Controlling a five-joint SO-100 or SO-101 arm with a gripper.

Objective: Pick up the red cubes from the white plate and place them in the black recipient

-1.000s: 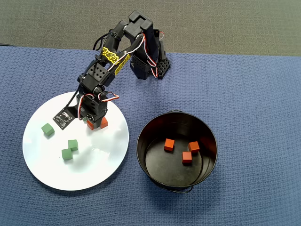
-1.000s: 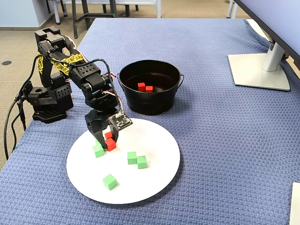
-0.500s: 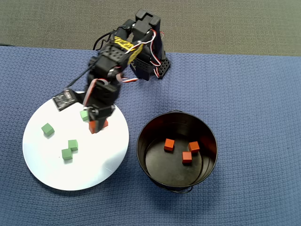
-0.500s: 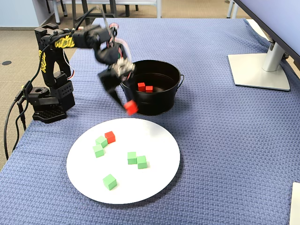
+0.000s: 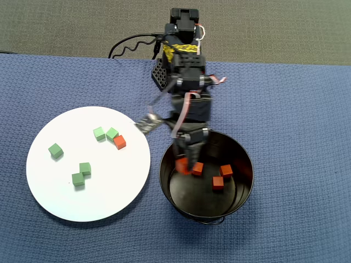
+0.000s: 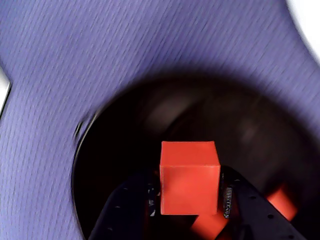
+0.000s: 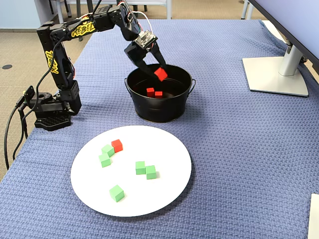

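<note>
My gripper (image 5: 186, 161) is shut on a red cube (image 6: 189, 177) and holds it over the mouth of the black recipient (image 5: 243, 155), near its left rim in the overhead view. In the fixed view the held cube (image 7: 160, 73) hangs just above the pot's rim (image 7: 159, 110). Three more red cubes (image 5: 218, 182) lie on the pot's bottom. One red cube (image 5: 119, 142) rests on the white plate (image 5: 66, 192), touching a green cube. The wrist view shows the pot's dark inside (image 6: 240, 130) under the cube.
Several green cubes (image 5: 78, 179) lie on the plate. A blue woven cloth (image 5: 296, 109) covers the table. A monitor stand (image 7: 279, 74) sits at the far right of the fixed view. The arm's base (image 7: 52, 112) stands left of the pot there.
</note>
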